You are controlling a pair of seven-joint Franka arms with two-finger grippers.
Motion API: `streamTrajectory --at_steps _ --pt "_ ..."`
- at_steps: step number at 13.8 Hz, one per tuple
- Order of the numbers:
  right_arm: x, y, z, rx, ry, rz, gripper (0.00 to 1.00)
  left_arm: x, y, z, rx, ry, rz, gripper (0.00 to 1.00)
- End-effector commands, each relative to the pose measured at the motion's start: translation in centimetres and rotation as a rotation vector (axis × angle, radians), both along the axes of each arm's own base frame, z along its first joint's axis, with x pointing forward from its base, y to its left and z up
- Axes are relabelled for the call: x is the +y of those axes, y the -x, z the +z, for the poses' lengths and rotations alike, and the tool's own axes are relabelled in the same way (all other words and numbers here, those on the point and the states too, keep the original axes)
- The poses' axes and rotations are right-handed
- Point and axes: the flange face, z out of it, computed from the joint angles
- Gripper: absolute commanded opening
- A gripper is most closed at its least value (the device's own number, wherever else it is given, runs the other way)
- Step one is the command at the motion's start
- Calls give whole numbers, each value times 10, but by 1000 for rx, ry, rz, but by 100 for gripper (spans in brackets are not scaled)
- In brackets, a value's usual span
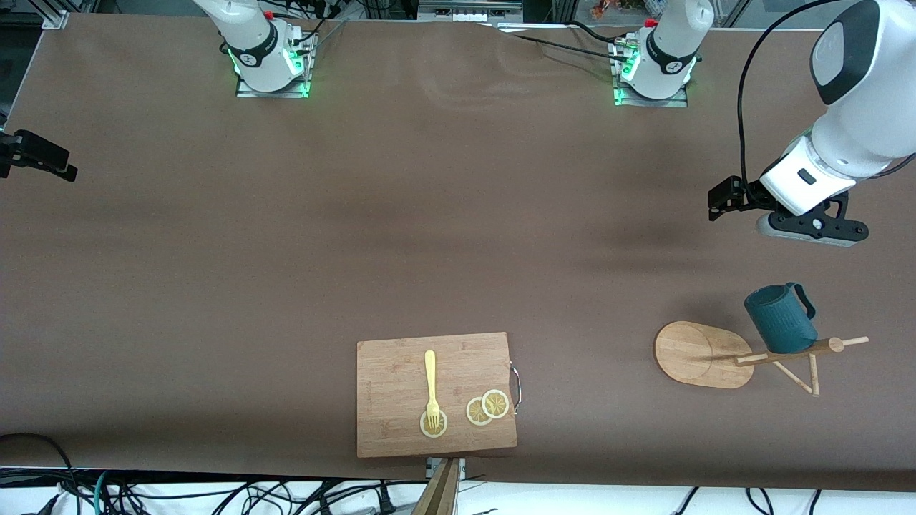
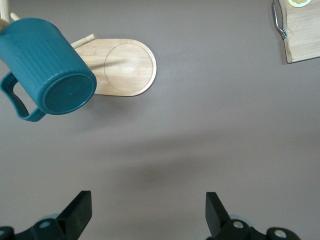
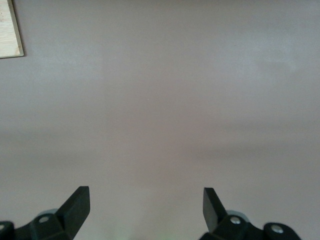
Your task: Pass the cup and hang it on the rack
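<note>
The dark teal cup (image 1: 780, 322) hangs on a peg of the light wooden rack (image 1: 694, 354), at the left arm's end of the table. Its handle points toward the table's end. In the left wrist view the cup (image 2: 47, 65) shows its flat bottom, in front of the rack's oval base (image 2: 130, 70). My left gripper (image 1: 724, 197) hovers over bare table, apart from the cup. It is open (image 2: 148, 200) with nothing between its fingers. My right gripper (image 1: 39, 156) waits at the right arm's end of the table, open and empty (image 3: 146, 195) over bare tabletop.
A rectangular wooden cutting board (image 1: 393, 400) lies near the table's front edge, with a yellow fork (image 1: 430, 379) and lemon slices (image 1: 488, 408) on it. The board's metal-handled end (image 2: 305, 35) shows in the left wrist view, and one corner (image 3: 9, 30) in the right wrist view.
</note>
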Motion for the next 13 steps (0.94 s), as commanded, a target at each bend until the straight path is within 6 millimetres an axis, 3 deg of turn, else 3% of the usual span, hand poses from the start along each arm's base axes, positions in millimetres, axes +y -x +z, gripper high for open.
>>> streamTrajectory --at_steps 1,6,9,13 --pt "-2 0 3 -11 -16 14 100 -3 -9 9 -13 15 12 100" --pt "-3 0 4 -13 -14 9 100 -6 -13 12 8 11 6 100" --pt "-4 -1 7 -20 -13 9 100 -1 -13 23 15 13 15 100" --pt "-4 -3 3 -14 -15 10 100 -13 -8 30 53 8 -2 100"
